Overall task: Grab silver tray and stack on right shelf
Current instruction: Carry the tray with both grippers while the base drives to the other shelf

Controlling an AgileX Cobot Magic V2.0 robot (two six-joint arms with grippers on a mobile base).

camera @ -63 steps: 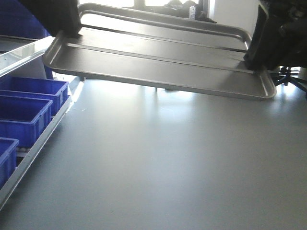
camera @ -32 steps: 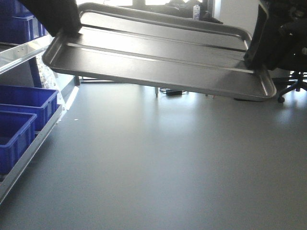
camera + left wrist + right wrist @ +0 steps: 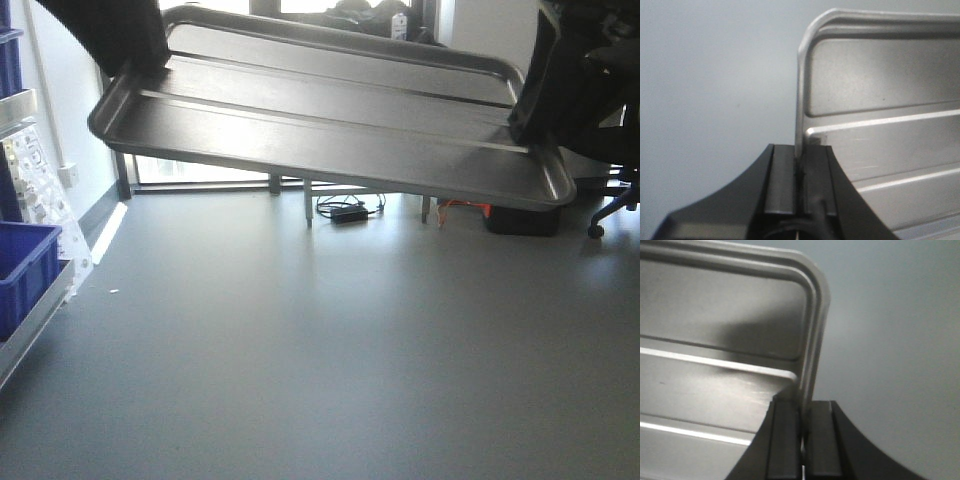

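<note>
Above the floor (image 3: pixel 320 370), the left gripper (image 3: pixel 799 167) and right gripper (image 3: pixel 803 427) are clamping the tilted tray's (image 3: pixel 330 135) end rims, a blue crate (image 3: pixel 22 268) sitting at left, cables (image 3: pixel 347 209) lying beyond.

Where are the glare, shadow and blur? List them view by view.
Front view: window behind blown out, glare patch on the silver tray. Left wrist view: tray ridges glint, left gripper soft near the lens. Right wrist view: dark shadow across the tray floor, right gripper blurred.
</note>
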